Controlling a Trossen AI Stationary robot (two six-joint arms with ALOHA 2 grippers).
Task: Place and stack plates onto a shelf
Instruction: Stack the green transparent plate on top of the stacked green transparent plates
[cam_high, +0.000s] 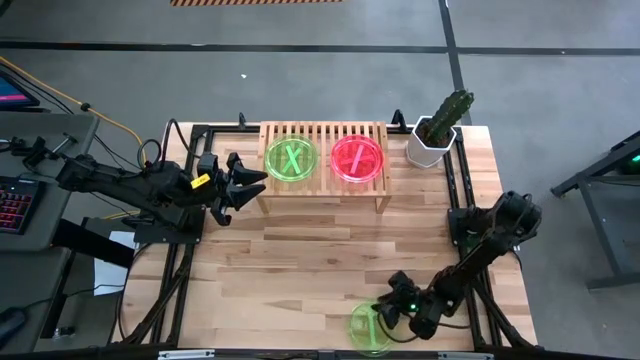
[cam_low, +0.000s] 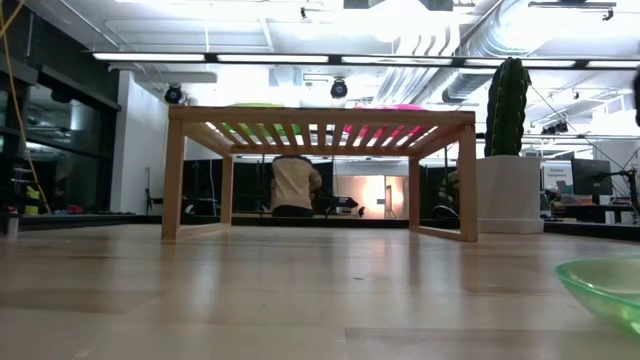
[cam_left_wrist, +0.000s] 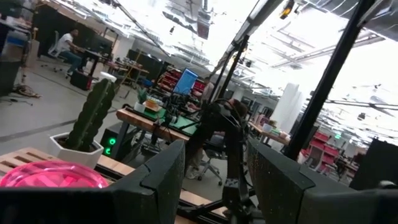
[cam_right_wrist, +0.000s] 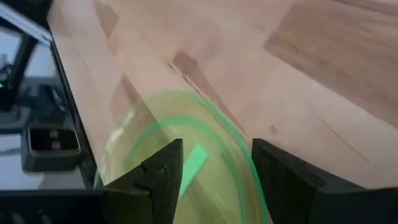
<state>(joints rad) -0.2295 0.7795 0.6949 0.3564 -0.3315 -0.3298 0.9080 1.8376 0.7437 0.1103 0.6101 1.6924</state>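
Two plates on shelf; third, green plate, far from shelf at worktop edge. Right end effector over its rim, fingers spread, holding nothing. I center rim between fingers, then close. Left end effector waits open beside shelf.

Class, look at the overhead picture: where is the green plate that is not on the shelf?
In the high view, the loose green plate lies at the table's near edge, right of centre, at the right pincer, far from the shelf.
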